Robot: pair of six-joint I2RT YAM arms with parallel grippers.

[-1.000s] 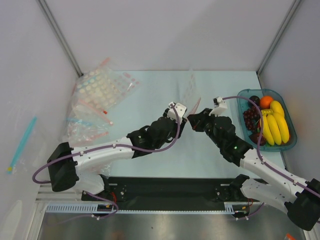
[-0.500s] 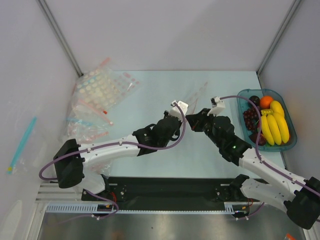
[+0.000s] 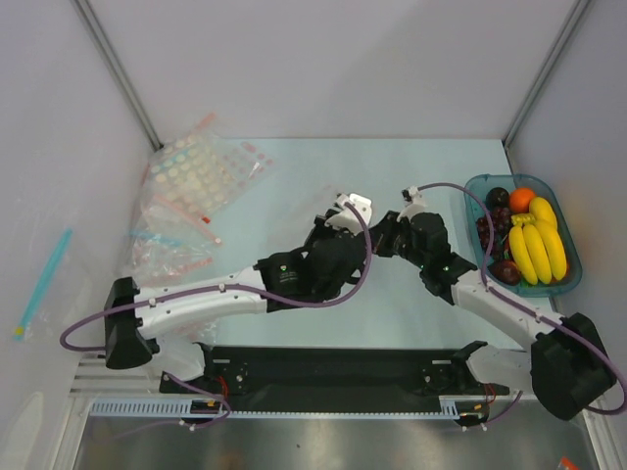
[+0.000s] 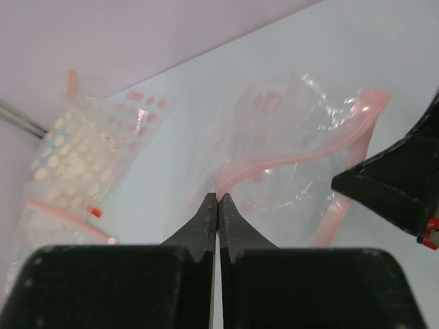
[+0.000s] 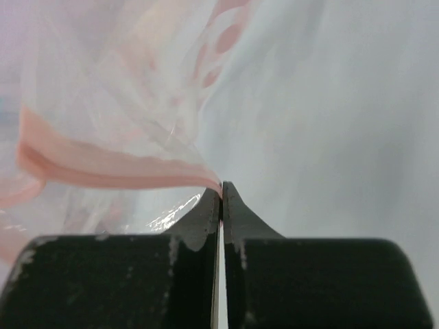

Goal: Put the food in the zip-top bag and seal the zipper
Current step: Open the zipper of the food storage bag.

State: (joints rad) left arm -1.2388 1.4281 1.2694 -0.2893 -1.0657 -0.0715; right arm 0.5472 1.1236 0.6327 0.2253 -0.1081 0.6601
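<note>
Where the zip-top bag [image 4: 288, 137] lay: midway between the two arms, spread out ahead of the left one, its clear body crinkled.
Zipper [image 4: 274, 168]: a pink-red strip whose two lips were parted in a curve. Its long axis ran roughly left to right, from one gripper to the other.
Left gripper [image 4: 217, 202]: jaws together, pinching the strip.
Right gripper [image 5: 221, 192]: jaws together, clamped on the strip's edge.
Food [image 3: 529, 240]: all in the teal tray [image 3: 545, 287] at the right edge, well apart from the bag and none inside it.
Governing relation: the food lay to the right of the bag. The right arm was judged nearer, yet both grippers were occupied at the mouth.
Spare bags [image 3: 191, 191]: heaped at far left.
</note>
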